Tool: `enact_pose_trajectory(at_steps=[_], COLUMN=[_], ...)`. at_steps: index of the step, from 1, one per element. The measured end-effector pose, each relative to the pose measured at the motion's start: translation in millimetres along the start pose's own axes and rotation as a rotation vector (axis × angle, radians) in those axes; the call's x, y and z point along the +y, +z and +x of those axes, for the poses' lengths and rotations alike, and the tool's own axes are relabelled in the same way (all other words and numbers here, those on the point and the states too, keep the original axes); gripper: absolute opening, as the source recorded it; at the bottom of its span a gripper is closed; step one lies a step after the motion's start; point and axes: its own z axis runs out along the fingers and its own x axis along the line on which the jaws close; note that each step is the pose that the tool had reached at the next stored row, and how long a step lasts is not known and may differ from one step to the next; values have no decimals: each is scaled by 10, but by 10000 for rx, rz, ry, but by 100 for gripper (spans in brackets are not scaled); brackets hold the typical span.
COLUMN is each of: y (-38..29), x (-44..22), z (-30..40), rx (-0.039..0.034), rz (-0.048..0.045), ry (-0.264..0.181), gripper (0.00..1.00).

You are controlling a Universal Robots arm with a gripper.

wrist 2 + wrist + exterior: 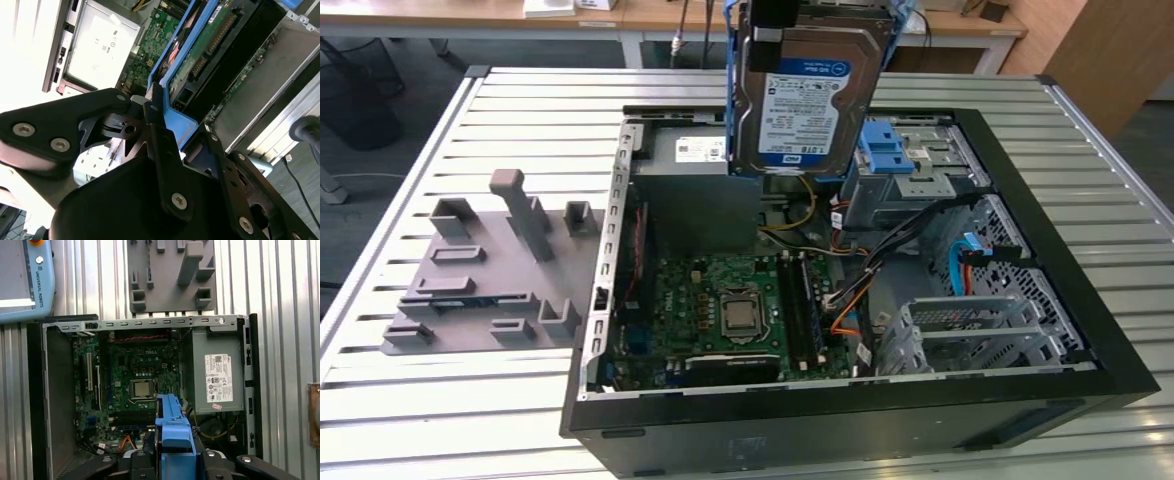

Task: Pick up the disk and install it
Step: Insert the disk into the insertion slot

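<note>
The disk (803,100) hangs upright above the back of the open computer case (1067,300). Its white-and-blue label faces the exterior view, and a blue carrier frame runs along its edges. My gripper (172,127) is shut on the carrier's blue end, with black fingers (160,135) pressing either side. In the second wrist view the disk's green circuit board (210,35) faces the camera. In the first wrist view the blue frame (172,425) sticks out from the gripper (172,460), over the case's interior.
Inside the case sit a grey power-supply box (694,190), a green motherboard (734,300), a drive bay with a blue latch (901,150) and a metal cage (974,330). A grey fixture plate (480,280) lies on the slatted table on the exterior view's left. A teach pendant (25,280) rests nearby.
</note>
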Motion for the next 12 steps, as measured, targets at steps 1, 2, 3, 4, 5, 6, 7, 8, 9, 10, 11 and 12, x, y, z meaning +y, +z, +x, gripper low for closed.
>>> enact_pose_trajectory(at_steps=[1,2,3,4,5,6,7,8,9,10,11,12], y=[0,0,1,0,1,2,3,4,5,7,9,9], x=[-2,-3,-4,-6,-6,-7,-8,-9,-9,-11,-12,-14], z=[20,44,68,86,101,113,122,131,146,164,189,220], rx=[0,0,1,5,5,5,5,5,6,5,6,7], rz=[0,0,1,-1,1,4,6,9,11,16,19,24], ry=[0,0,0,0,0,0,0,-1,0,0,-1,0], gripper=[36,36,36,36,36,36,36,36,36,36,36,36])
